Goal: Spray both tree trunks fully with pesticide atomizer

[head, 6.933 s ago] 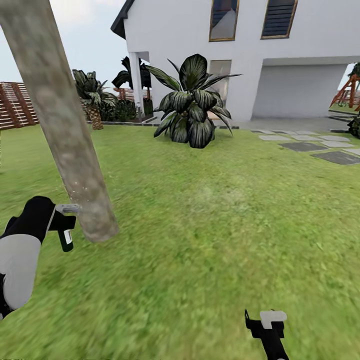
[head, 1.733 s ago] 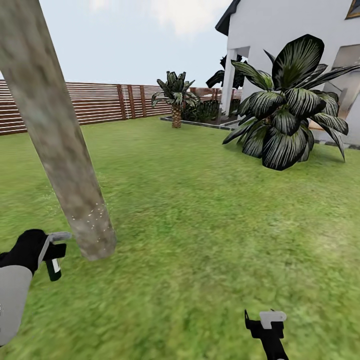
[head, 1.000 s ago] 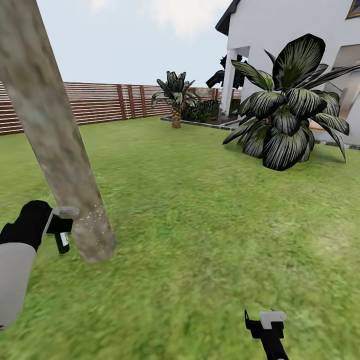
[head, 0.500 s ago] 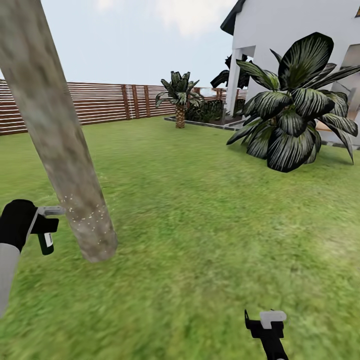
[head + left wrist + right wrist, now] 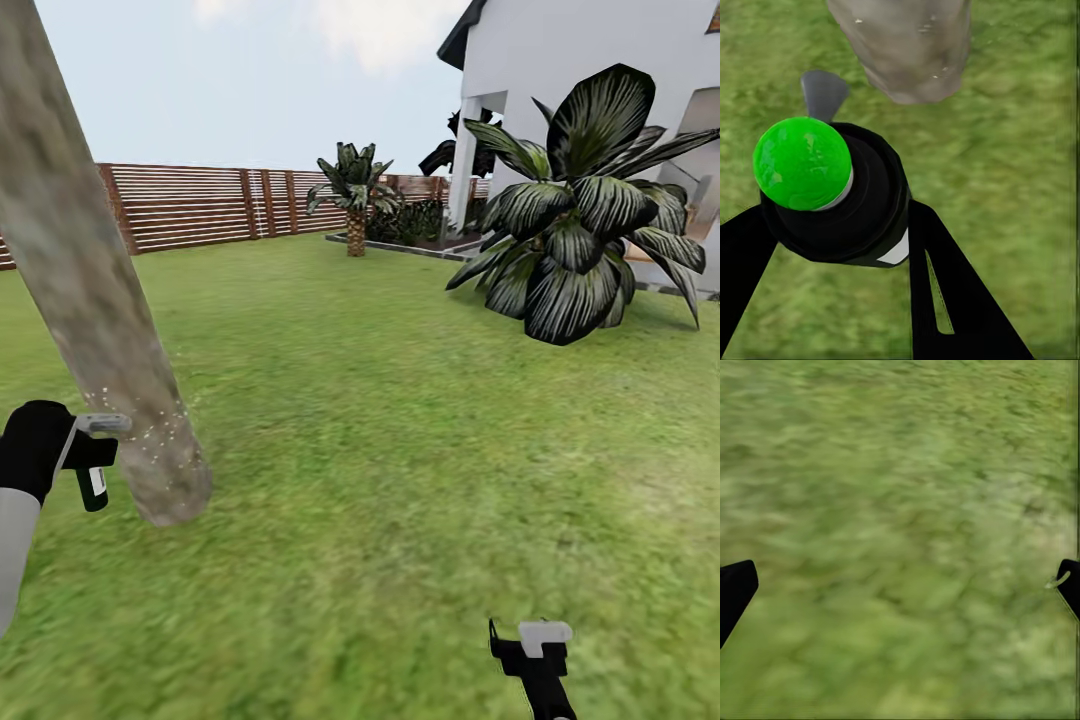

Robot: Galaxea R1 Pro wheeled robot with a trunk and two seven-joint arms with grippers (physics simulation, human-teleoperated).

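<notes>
Down low on my right, my right gripper (image 5: 540,650) hangs over bare grass (image 5: 420,450), fingers spread wide with nothing between them. Over on the left, my left gripper (image 5: 70,450) is clamped around the pesticide atomizer (image 5: 92,478), its grey trigger head pointing at the base of the tree trunk (image 5: 90,300) just beside it, which has pale specks low down. Farther off there's a big dark leafy plant (image 5: 580,240), the white house (image 5: 600,60) and the brown slat fence (image 5: 200,205).

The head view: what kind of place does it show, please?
A house garden, it seems: a green lawn, a brown slatted fence at the back, and a white house behind a large leafy plant. A tree trunk rises at the left.
</notes>
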